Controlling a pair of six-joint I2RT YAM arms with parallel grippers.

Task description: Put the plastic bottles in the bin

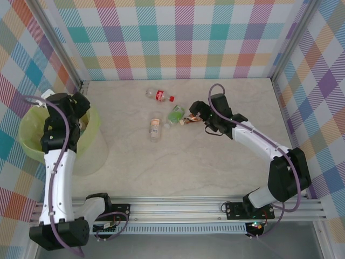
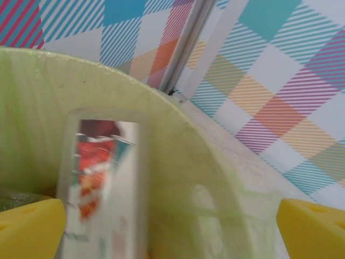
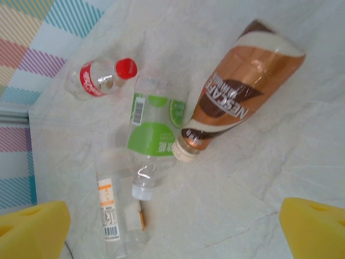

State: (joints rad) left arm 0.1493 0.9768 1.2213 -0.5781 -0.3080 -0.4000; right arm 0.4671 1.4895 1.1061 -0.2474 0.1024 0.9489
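Left gripper (image 1: 80, 109) and right gripper (image 1: 193, 116) both spread wide, nothing held.
Top: left gripper above the round yellow-green translucent tub (image 1: 31, 144), its arm hiding part of the rim. Left wrist: blurred clear red-labelled bottle (image 2: 100, 183) below the pads, inside the tub, print unreadable. Right wrist: brown-sleeved bottle (image 3: 237, 94) ahead reads NESCAFE.

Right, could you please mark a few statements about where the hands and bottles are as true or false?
1. The left hand hangs over the bin with its fingers apart. True.
2. The right hand grips the brown bottle. False: it is open and holds nothing.
3. Four bottles lie on the table. True.
4. The red-capped bottle stands upright. False: it lies on its side.
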